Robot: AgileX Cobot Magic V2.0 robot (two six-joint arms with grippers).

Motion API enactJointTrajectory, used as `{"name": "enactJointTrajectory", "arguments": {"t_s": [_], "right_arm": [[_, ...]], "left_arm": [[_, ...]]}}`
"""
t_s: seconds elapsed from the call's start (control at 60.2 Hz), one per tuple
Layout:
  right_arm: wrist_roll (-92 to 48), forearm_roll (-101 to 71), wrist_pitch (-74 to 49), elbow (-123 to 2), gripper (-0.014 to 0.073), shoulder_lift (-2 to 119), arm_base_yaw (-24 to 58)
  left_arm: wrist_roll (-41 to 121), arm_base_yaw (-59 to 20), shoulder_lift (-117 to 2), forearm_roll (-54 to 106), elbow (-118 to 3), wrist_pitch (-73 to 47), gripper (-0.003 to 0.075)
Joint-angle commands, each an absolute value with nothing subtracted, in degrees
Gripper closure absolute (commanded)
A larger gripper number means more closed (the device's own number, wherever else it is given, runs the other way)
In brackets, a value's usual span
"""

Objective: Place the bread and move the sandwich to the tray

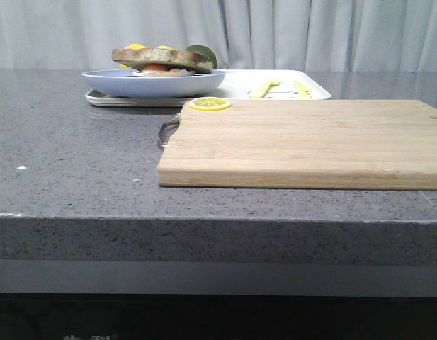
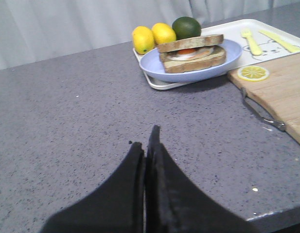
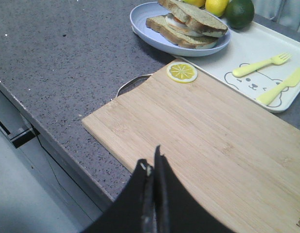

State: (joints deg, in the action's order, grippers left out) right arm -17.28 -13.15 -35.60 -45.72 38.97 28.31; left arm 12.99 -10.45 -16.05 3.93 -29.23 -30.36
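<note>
The sandwich lies on a pale blue plate, and the plate rests on the left end of the white tray at the back. The bread lies on top as the upper slice, over the fried egg. In the left wrist view the sandwich, bread, plate and tray are far ahead of my left gripper, which is shut and empty above the bare counter. My right gripper is shut and empty over the near edge of the cutting board. It sees the sandwich and tray.
A light wooden cutting board with a metal handle lies at front right, with a lemon slice on its far left corner. Two lemons and a dark green fruit sit behind the plate. A yellow fork and knife lie on the tray.
</note>
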Motion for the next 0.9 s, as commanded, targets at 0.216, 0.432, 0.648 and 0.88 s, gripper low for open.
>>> {"name": "enactJointTrajectory", "arguments": {"t_s": [0.216,0.432,0.648,0.88], "right_arm": [[-17.8,-13.7,-32.0,-47.0,0.0661,39.2,28.3],[-17.8,-13.7,-32.0,-47.0,0.0661,39.2,28.3],[-17.8,-13.7,-32.0,-47.0,0.0661,39.2,28.3],[-17.8,-13.7,-32.7,-47.0,0.0661,39.2,28.3]], "left_arm": [[-4.8,-7.6,-6.7,-5.7,-16.7,-12.9,0.0738],[-7.2,-7.2,-2.2,-2.9,-6.1,-5.3,0.0738],[-6.8,-6.9,1.5,-1.2,-0.5,0.0,0.0738],[-6.8,-4.1,1.5,0.0,0.4,2.7,0.0738]]}}
